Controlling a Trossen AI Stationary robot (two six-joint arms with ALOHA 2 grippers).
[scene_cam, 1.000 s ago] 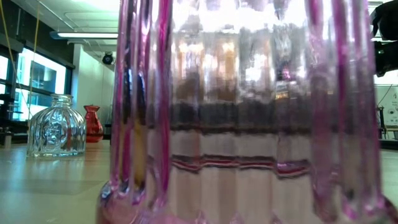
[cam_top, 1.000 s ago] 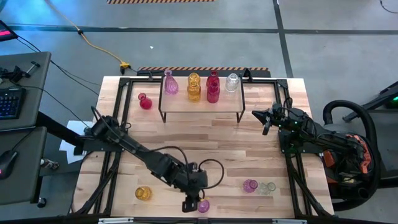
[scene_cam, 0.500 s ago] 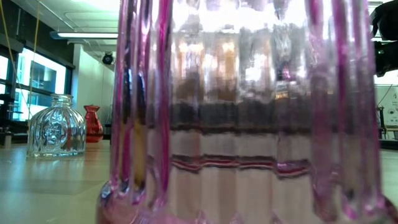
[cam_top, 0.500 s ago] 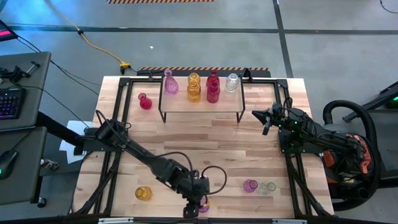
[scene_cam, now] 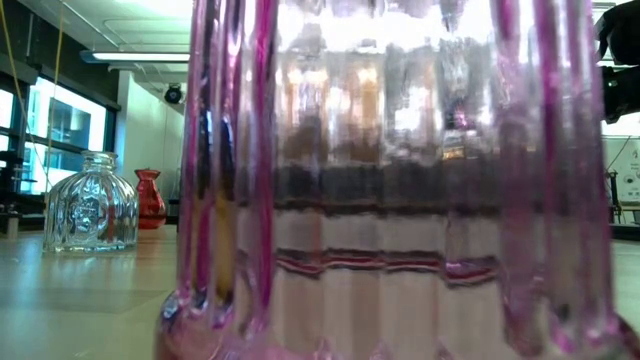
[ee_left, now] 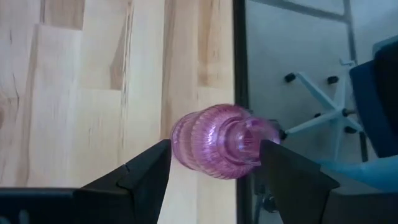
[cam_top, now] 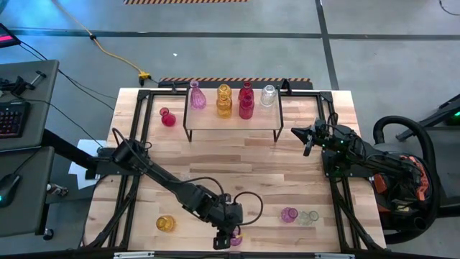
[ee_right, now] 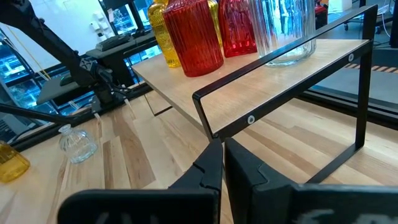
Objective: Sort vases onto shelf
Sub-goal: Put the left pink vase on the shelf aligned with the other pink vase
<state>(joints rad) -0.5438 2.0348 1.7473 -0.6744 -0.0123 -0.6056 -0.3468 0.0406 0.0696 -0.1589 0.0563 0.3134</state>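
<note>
A small ribbed pink vase stands at the table's near edge, partly hidden under my left gripper in the high view. That gripper slants down over it, open. The shelf at the far middle carries a pink, two yellow, two red and a clear vase. My right gripper waits shut to the right of the shelf, holding nothing. My left gripper is open above the pink vase, slanting down from the far left. I cannot tell whether its fingers touch the glass. The vase rests on the table.
On the table stand a small red vase left of the shelf, a yellow vase near left, and a pink and a clear one near right. A pink vase close to the low camera fills that view.
My left gripper has sunk a little and edged toward the pink vase at the near edge, its fingers still apart. The vase has stayed where it was.
</note>
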